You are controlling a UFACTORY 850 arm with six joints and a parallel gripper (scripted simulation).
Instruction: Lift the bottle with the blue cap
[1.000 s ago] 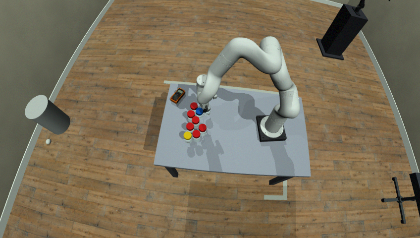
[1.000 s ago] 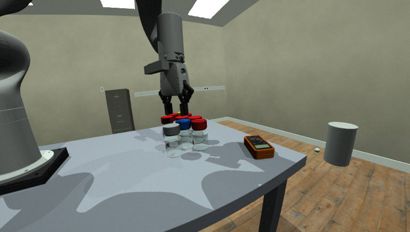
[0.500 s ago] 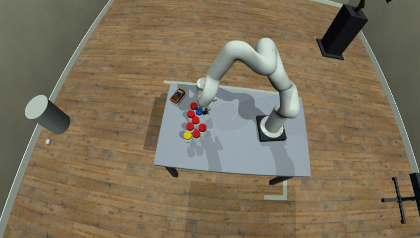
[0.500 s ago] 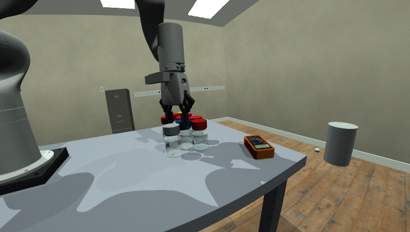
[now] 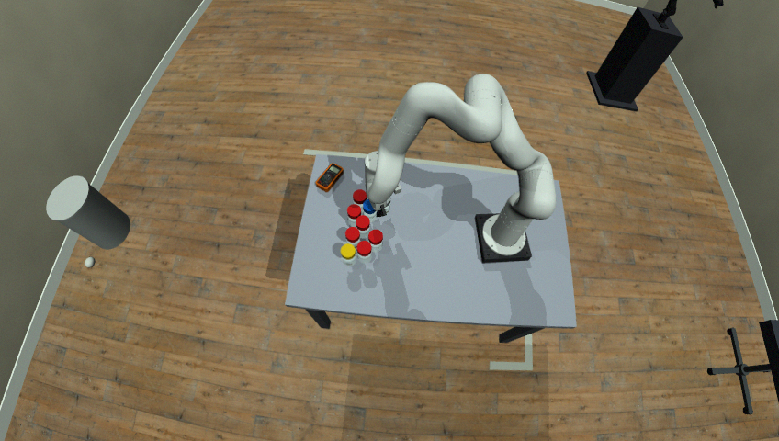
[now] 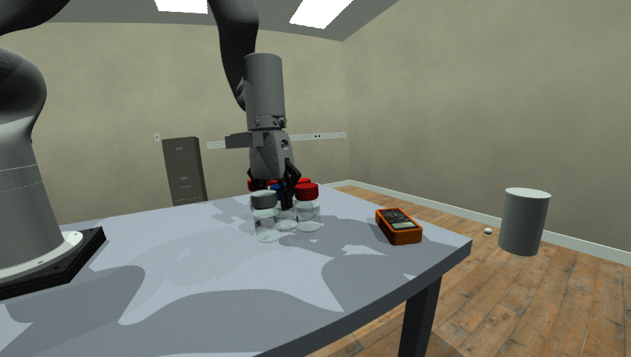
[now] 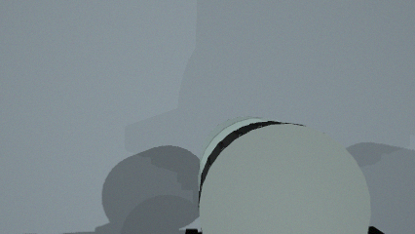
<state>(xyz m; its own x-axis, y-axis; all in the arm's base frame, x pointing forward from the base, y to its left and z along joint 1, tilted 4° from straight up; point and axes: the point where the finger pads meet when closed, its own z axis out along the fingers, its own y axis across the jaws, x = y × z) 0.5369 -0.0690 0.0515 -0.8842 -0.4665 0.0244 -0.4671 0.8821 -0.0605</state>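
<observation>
Looking at the exterior view, you see the tool [image 6: 283, 187] lowered into the cluster of bottles on the grey worktop [image 6: 221, 274], its black fingers [image 6: 289, 194] spread and standing down among the caps with nothing gripped between them. You find the bottle with the blue cap [image 5: 368, 208] standing upright on the worktop at the near end of the cluster, just beside the tool (only a sliver of blue shows in the exterior view). A grey-capped bottle [image 6: 264, 215] stands just beside it toward the arm's base, and a red-capped bottle [image 6: 306, 207] on the other side. From the top view, note five more red caps and one yellow-capped bottle [image 5: 347, 251] in the same group, all upright. An orange multimeter [image 5: 329, 176] lies flat near the worktop corner, apart from the bottles. In the wrist view, a pale grey cap [image 7: 284, 180] fills the lower frame.
</observation>
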